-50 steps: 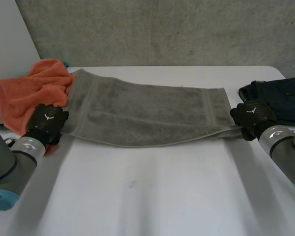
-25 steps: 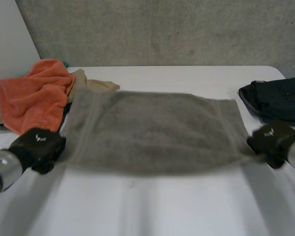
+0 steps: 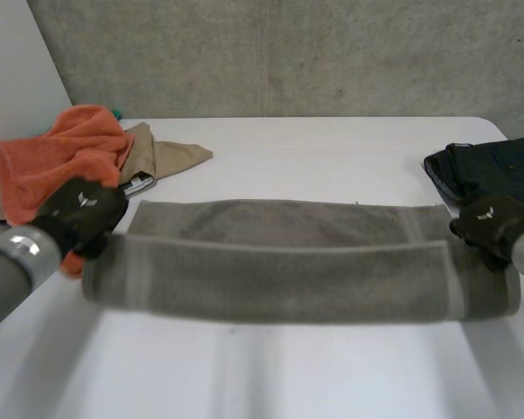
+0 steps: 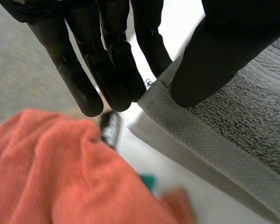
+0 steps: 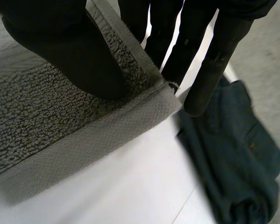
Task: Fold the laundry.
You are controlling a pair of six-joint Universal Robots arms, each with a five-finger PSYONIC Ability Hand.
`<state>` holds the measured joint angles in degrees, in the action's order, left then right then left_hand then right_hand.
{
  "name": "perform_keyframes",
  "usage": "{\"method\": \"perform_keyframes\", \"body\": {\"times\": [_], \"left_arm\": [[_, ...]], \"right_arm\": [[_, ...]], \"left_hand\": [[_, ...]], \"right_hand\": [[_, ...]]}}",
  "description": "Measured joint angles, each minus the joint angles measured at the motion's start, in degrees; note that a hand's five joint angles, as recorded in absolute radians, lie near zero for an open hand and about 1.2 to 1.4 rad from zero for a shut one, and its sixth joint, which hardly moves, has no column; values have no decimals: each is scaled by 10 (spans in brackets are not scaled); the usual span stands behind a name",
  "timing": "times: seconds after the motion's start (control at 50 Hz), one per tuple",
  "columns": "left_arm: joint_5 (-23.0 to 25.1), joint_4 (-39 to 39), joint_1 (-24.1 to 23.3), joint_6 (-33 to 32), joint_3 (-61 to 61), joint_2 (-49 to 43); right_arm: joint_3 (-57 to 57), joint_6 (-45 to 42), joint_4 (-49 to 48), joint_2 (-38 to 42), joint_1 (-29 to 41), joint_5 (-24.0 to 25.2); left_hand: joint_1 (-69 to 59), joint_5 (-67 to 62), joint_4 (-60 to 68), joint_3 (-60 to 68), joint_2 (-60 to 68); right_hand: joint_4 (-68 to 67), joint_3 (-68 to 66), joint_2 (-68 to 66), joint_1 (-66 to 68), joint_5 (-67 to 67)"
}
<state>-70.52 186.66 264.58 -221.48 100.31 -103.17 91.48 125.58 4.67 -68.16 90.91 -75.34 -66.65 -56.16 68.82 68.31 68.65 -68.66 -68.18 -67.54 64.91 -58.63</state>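
A grey towel [image 3: 288,275] is stretched between my two hands across the middle of the table. Its front edge is held up, and the part behind it lies flat on the table [image 3: 271,367]. My left hand [image 3: 80,214] is shut on the towel's left corner. In the left wrist view the thumb [image 4: 224,51] presses the towel [image 4: 233,126] against the fingers [image 4: 109,70]. My right hand [image 3: 492,223] is shut on the right corner. There the thumb [image 5: 70,51] lies on top of the towel [image 5: 60,121] with the fingers [image 5: 177,46] beneath it.
An orange towel [image 3: 52,161] is heaped at the back left, with a beige garment [image 3: 168,157] beside it. A dark blue garment [image 3: 493,170] lies folded at the back right, close to my right hand. A concrete wall runs behind the table.
Both hands have lifted the grey towel off the left pile and drawn it toward the front. The beige garment is uncovered. The towel now lies doubled rather than spread out.
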Motion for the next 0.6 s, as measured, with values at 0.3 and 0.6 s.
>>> {"method": "perform_keyframes", "body": {"times": [0.3, 0.6], "left_arm": [[-148, 60, -85, 16, -332, -285], [-168, 57, -128, 19, -388, -331]], "right_arm": [[-204, 11, -116, 182, 56, -66], [-245, 53, -207, 187, 88, -139]], "left_hand": [[0, 0, 0, 0, 0], [558, 534, -570, -560, -565]], "right_hand": [[0, 0, 0, 0, 0], [566, 563, 556, -520, 559]]}}
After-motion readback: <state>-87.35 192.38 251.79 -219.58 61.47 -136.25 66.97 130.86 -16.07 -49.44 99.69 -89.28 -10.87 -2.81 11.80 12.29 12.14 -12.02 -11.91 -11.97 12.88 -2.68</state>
